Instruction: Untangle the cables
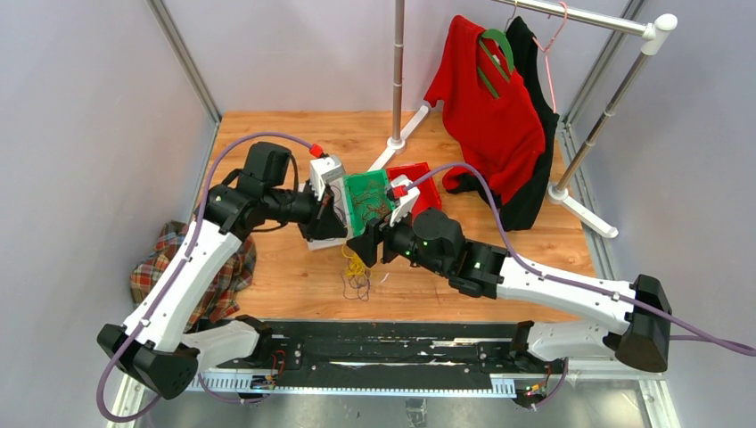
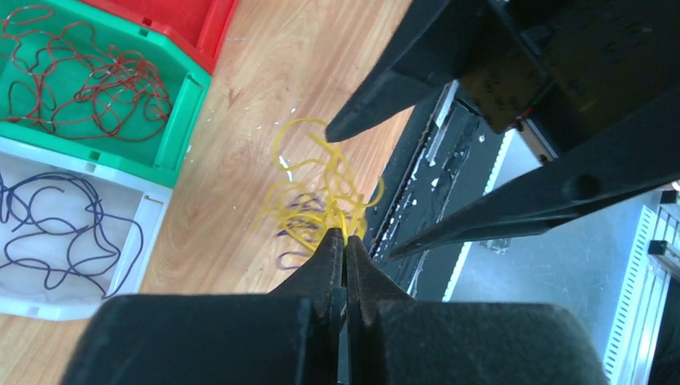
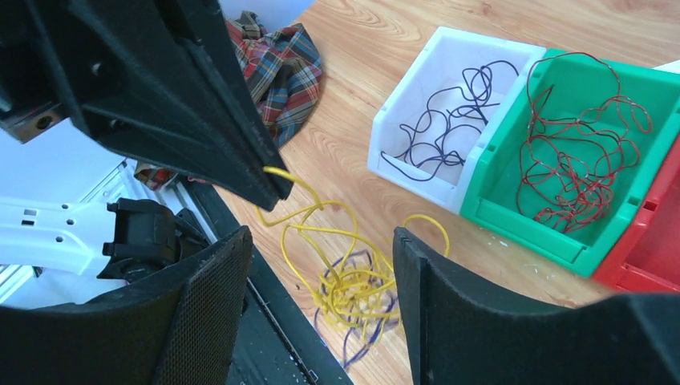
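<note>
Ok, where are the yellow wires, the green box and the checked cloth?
yellow wires (image 3: 351,290), right wrist view, middle of the tangle.
green box (image 3: 525,233), right wrist view, its near wall.
checked cloth (image 3: 277,68), right wrist view, middle of the heap.

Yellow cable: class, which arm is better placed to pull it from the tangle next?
Left: the left gripper is shut on a yellow cable; the right gripper hangs open, holding nothing.

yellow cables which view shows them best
Right wrist: the yellow cables sit mid-frame and sharp, with loops easy to trace. Left wrist shows them blurrier, their near end hidden behind the left hand. Top external shows them only as a tiny clump.
</note>
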You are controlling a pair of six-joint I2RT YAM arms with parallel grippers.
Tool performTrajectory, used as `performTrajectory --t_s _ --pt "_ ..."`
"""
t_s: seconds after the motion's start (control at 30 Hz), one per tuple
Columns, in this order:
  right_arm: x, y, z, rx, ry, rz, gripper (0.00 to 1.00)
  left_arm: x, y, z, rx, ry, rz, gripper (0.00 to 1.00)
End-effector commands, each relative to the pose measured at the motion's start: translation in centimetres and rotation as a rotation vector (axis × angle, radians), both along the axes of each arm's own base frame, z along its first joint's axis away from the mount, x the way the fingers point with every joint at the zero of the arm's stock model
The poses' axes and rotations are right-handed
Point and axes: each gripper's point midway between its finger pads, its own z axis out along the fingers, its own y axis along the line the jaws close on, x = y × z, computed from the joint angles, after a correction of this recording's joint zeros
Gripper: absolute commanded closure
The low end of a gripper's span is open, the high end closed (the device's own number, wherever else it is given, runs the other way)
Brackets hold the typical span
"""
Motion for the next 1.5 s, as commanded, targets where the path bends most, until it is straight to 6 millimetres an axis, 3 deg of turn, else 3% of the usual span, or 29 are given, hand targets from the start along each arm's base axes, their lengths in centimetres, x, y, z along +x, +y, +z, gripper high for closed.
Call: performTrajectory --t_s 0.0,0.2,0.47,0.67,0.93,1.47 --pt "-0.4 1.0 1.6 0.053 -0.035 0.025 0.35 -2.3 -0.3 2.0 -0.049 -0.034 -0.091 0.99" --pt "0.5 0.9 0.8 0.033 -0.031 -0.027 0.38 -4.1 -0.5 2.1 -0.065 -0.009 -0.163 0.99" --pt "1.0 1.4 0.6 0.047 -0.034 -0.041 0.39 -4.8 -0.9 3.9 -0.108 -0.009 -0.197 0.99" --pt "1.5 1.5 -0.7 0.027 -0.025 -0.065 0.4 -5.5 -1.4 5.5 -0.157 0.005 -0.224 0.99" --pt "1.9 0.7 -2.8 0.0 -0.016 -0.107 0.53 -6.4 -1.5 7.6 -0.195 -0.006 -0.238 0.99" --pt "0.7 -5.0 -10.9 -0.091 0.092 -0.227 0.67 -6.0 -0.6 15.5 -0.231 -0.244 -0.174 1.0"
